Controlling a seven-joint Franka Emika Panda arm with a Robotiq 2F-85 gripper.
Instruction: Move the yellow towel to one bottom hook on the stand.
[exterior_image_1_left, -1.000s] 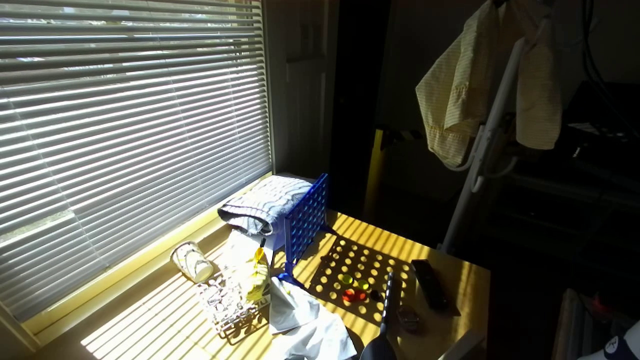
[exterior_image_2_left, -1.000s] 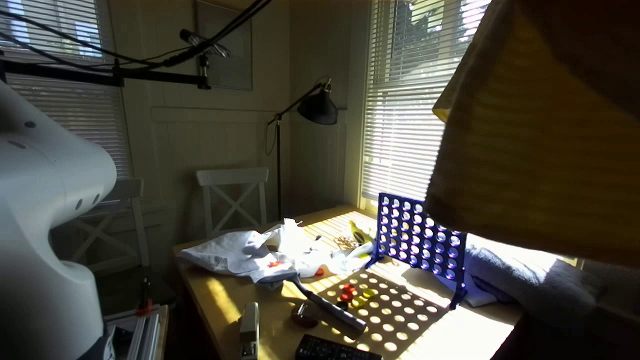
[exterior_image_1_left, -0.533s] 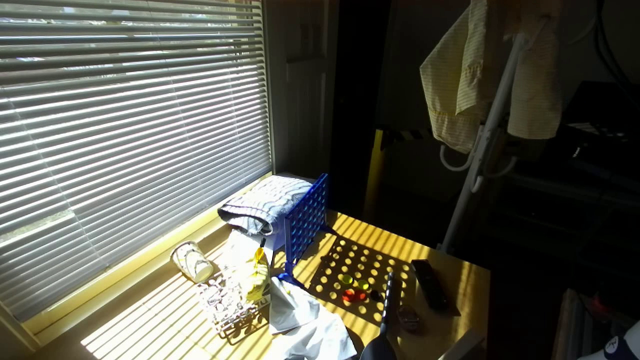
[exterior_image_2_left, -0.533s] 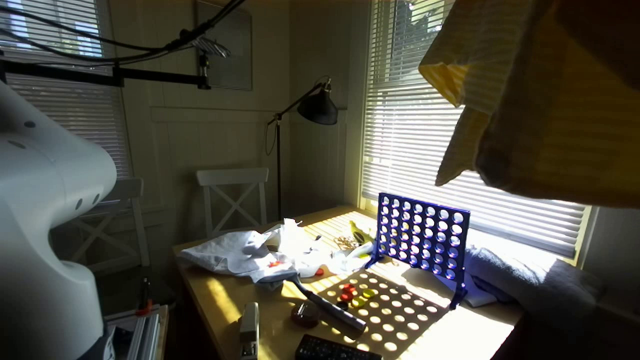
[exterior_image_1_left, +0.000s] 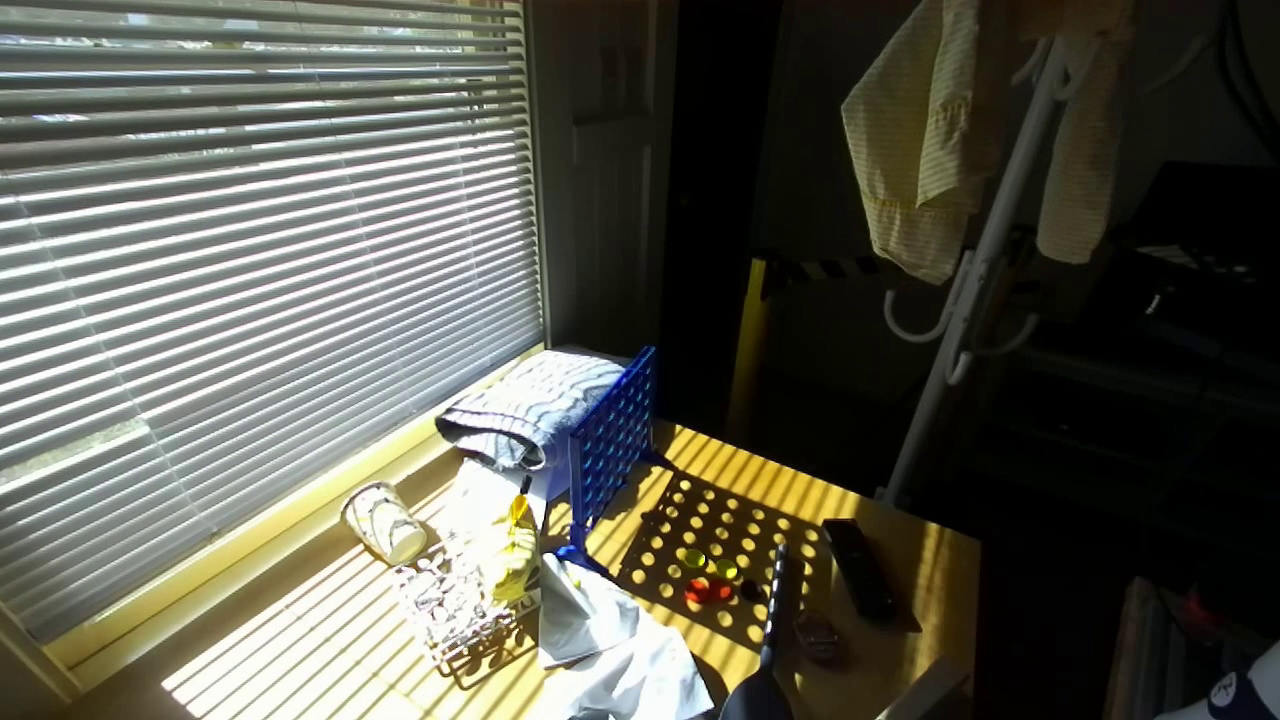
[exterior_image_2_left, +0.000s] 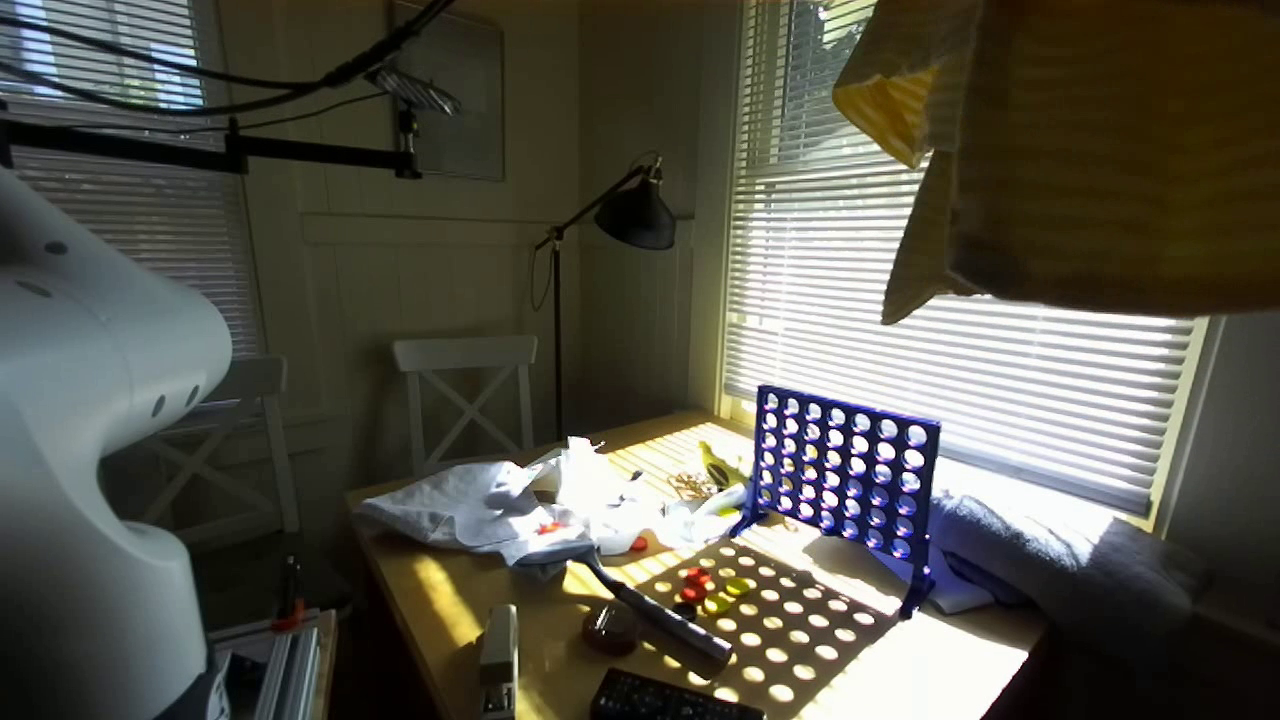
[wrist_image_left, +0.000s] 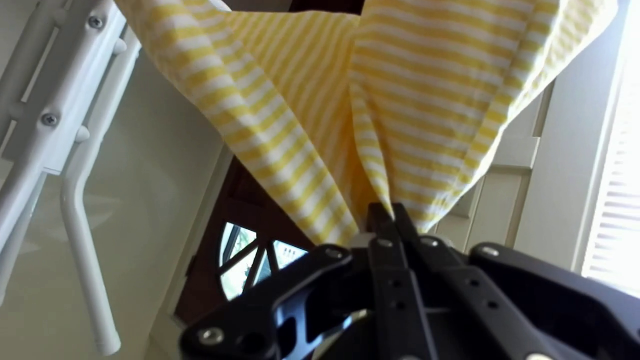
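The yellow-and-white striped towel (wrist_image_left: 430, 100) is pinched between the closed fingertips of my gripper (wrist_image_left: 392, 215) in the wrist view. It shows in both exterior views, hanging high at the upper right (exterior_image_1_left: 920, 150) (exterior_image_2_left: 1110, 160). The white stand (exterior_image_1_left: 1000, 215) leans up behind the table. Yellow cloth shows on both sides of its pole. Its bottom hooks include a left one (exterior_image_1_left: 912, 328), a front one (exterior_image_1_left: 957, 370) and a right one (exterior_image_1_left: 1015, 340). The towel's lower hem is above the left hook in that view. The stand (wrist_image_left: 65, 95) is at the wrist view's left. My gripper is outside both exterior views.
The table (exterior_image_1_left: 940, 570) holds a blue Connect Four frame (exterior_image_1_left: 612, 440), a black remote (exterior_image_1_left: 858, 570), a spatula (exterior_image_1_left: 775, 610) and a white cloth (exterior_image_1_left: 620, 650). Upper stand hooks (exterior_image_1_left: 1185, 65) stick out near the towel. A window with blinds is beside the table.
The towel has risen in both exterior views. Its hem, formerly overlapping the left bottom hook, now hangs above it. The robot's cables have shifted. The table items have not moved.
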